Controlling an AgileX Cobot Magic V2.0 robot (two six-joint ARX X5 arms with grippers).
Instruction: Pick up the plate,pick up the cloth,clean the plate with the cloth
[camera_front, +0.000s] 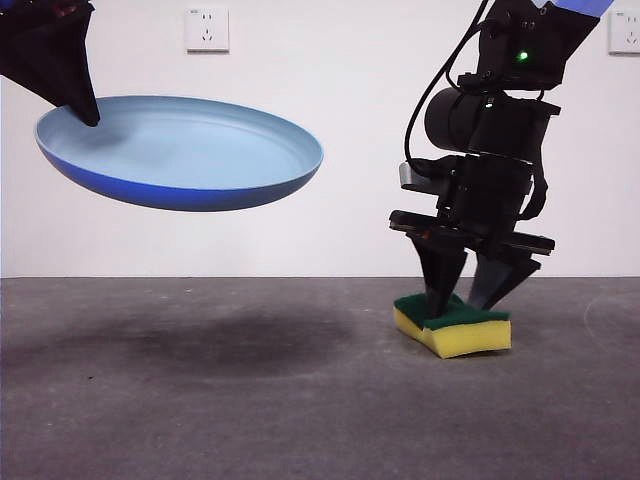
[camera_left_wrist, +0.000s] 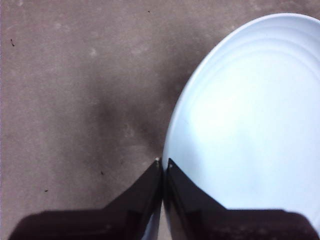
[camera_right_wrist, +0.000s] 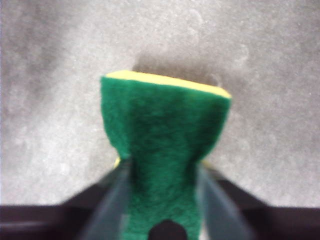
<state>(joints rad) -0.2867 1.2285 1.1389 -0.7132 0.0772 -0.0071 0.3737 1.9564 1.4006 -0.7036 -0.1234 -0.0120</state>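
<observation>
right gripper (camera_front: 468, 300) jaws are squeezed narrow into the sides of the cloth (camera_front: 452, 325), which sits on the grey tabletop (camera_front: 250, 400) and looks pinched in at the waist. left gripper (camera_left_wrist: 163, 165) jaws are clamped tight on the plate (camera_front: 180, 150) rim, with the plate up in the air, tilted, well apart from the cloth and higher than it.

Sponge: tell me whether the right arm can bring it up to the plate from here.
Probably yes. The right gripper pinches the sponge on the table; the left gripper holds the plate aloft, with open space between.
</observation>
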